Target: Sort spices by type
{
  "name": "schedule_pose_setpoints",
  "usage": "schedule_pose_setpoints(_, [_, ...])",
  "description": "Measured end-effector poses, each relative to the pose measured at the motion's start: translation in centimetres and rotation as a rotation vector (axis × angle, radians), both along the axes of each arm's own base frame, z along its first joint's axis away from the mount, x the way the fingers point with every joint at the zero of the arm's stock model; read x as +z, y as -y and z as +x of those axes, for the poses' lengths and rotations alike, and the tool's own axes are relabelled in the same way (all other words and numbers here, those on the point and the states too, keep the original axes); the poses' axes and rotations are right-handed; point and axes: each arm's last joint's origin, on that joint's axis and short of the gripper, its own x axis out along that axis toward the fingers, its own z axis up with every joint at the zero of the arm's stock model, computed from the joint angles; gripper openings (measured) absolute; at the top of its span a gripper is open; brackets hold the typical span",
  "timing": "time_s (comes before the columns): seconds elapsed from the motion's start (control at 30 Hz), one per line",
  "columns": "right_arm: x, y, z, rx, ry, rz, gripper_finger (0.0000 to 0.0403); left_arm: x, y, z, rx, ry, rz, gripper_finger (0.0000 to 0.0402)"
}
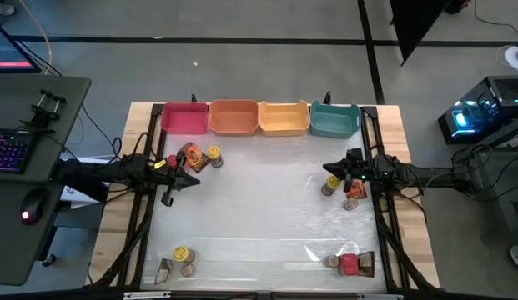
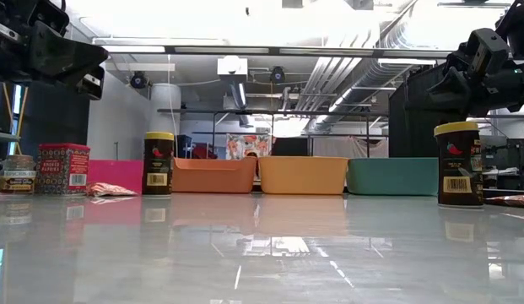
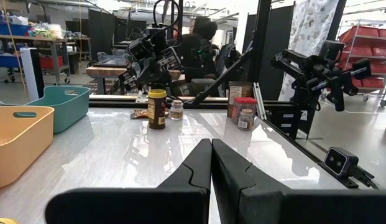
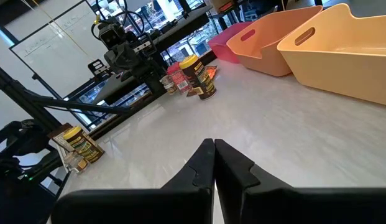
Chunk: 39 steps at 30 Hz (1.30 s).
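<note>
Spices stand in four clusters on the white table. By the far left are a red box, a foil packet and a yellow-lidded jar. At the right are a yellow-lidded jar, a red item and a grey-lidded jar. Two more clusters sit near the front corners. My left gripper hovers shut and empty beside the far-left cluster, pointing right. My right gripper hovers shut and empty above the right cluster, pointing left.
Four bins line the far edge: pink, orange, yellow and teal. The middle of the table lies bare between the clusters. Dark frame rails run along both sides.
</note>
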Motion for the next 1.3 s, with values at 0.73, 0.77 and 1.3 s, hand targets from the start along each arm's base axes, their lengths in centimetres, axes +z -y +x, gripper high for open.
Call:
schedule_pose_setpoints(0.73, [0.0,0.0,0.0,0.000,0.000,0.000,0.0001,0.0,0.0,0.0,0.000,-0.001,0.000,0.0000])
schedule_pose_setpoints(0.77, [0.0,0.0,0.0,0.000,0.000,0.000,0.0001,0.0,0.0,0.0,0.001,0.001,0.005,0.0000])
schedule_pose_setpoints(1.3, [0.0,0.0,0.0,0.000,0.000,0.000,0.0001,7.5,-1.3,-3.9,0.138,0.898,-0.595,0.0000])
